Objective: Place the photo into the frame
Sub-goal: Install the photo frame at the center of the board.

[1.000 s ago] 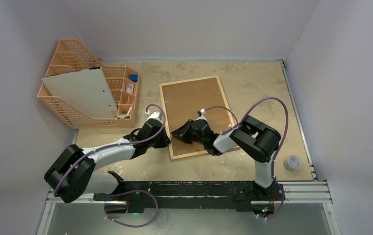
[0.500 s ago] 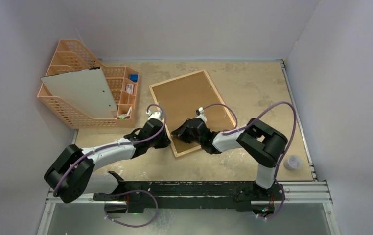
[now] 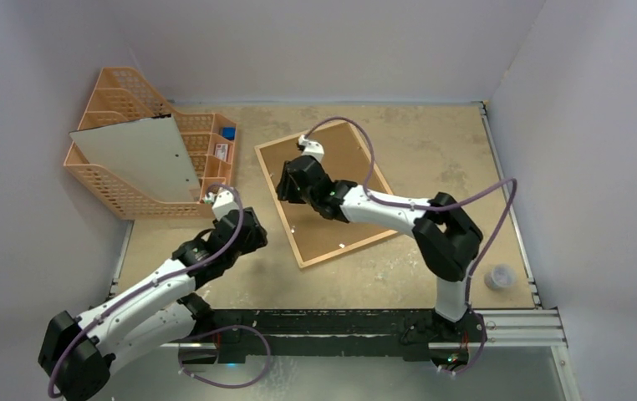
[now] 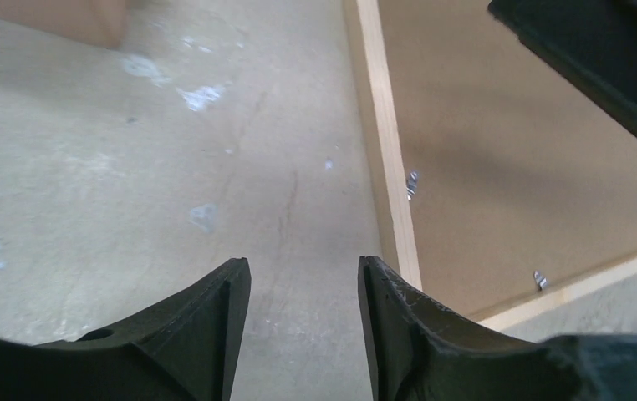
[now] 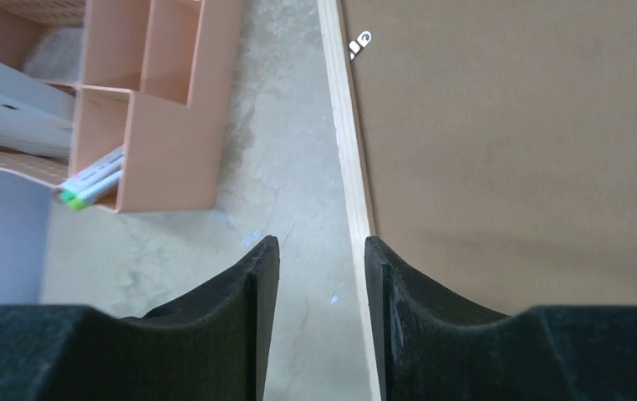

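The frame (image 3: 357,227) lies back-up on the table, thin light-wood edging around a brown hardboard panel (image 3: 344,163). The photo is hidden from every view. My right gripper (image 3: 282,190) hovers over the frame's far-left part. It is open, its fingertips (image 5: 321,242) astride the wooden left edge (image 5: 342,117) and gripping nothing. My left gripper (image 3: 253,235) is off the frame's left side above bare table. It is open and empty (image 4: 303,263), with the frame's edging (image 4: 390,167) just to its right.
An orange mesh organizer (image 3: 106,188) stands at the far left with a pale grey sheet (image 3: 135,154) leaning on it and pens (image 5: 89,180) in a compartment. A small clear cup (image 3: 499,276) sits near the right rail. Metal tabs (image 4: 412,184) line the frame's back.
The frame has turned a little. Both grippers have opened. My left arm drew back from the frame's near-left corner, and my right gripper moved from the near edge up to the far-left part.
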You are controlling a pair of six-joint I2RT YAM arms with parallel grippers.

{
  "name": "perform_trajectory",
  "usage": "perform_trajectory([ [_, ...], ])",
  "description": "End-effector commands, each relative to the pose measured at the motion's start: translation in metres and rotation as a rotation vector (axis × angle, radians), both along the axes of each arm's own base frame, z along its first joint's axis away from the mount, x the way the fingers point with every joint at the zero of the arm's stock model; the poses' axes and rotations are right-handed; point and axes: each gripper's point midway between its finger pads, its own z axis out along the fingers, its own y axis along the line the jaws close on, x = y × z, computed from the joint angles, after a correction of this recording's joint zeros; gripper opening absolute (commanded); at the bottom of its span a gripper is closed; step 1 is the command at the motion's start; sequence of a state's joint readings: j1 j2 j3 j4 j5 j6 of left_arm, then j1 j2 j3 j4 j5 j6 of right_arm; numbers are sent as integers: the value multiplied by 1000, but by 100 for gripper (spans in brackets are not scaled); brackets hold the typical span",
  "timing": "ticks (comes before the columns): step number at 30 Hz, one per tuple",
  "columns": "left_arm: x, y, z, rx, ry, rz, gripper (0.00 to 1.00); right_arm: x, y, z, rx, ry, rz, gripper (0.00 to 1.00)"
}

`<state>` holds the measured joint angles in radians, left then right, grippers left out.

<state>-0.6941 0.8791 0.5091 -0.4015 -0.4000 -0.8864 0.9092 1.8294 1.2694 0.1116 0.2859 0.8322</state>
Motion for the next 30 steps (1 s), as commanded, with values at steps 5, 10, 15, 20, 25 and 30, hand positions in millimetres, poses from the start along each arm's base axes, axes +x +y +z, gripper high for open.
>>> perform_trajectory([
  [5, 7, 48, 48, -30, -159, 279, 60, 15, -5, -58, -450, 19, 166, 47],
  [10, 3, 52, 53, -59, -181, 297, 62, 13, 5, -66, -503, 15, 208, 46],
  [15, 2, 48, 50, -80, -177, 280, 63, 1, 24, -71, -524, 13, 260, 45],
  [20, 1, 47, 45, -86, -169, 273, 64, -5, 31, -75, -536, 13, 263, 46],
  [25, -3, 48, 42, -99, -163, 278, 64, -4, 17, -89, -607, 49, 200, 46],
  [30, -7, 46, 39, -132, -155, 274, 64, -6, 13, -100, -633, 69, 196, 43],
])
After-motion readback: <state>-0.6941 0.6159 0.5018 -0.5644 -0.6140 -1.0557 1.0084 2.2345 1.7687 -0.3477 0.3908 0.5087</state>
